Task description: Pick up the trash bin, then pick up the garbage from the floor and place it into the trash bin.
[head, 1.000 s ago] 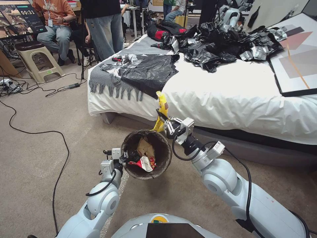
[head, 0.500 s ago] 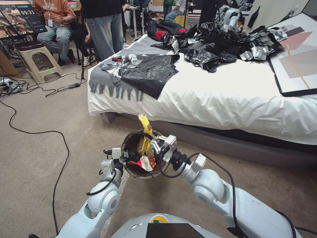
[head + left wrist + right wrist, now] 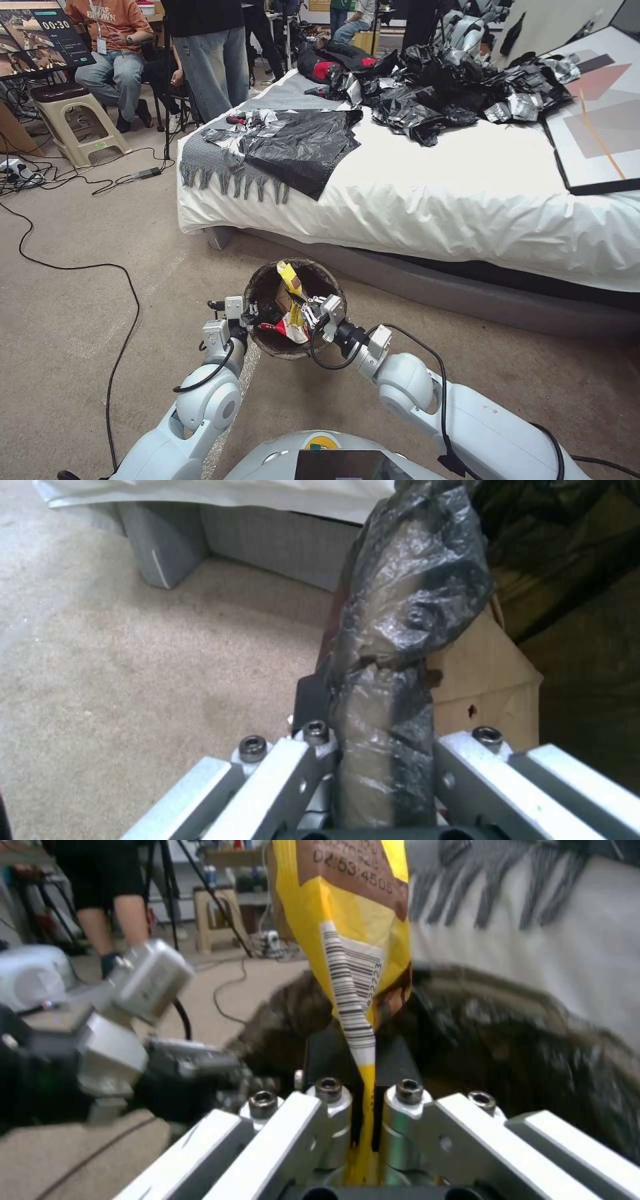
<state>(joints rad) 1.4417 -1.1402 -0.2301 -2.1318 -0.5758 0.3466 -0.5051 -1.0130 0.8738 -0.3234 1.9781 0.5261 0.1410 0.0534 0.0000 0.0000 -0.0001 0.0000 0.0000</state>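
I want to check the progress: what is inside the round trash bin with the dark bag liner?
Inside the round, dark-lined trash bin lie a brown paper bag and a red-and-white wrapper. The right gripper holds a yellow snack wrapper over them. Anything underneath is covered.

Glossy yellow snack wrapper [image 3: 353, 940]; crinkled shiny plastic liner on the trash bin [image 3: 328, 280]; matt carpet [image 3: 80, 320].
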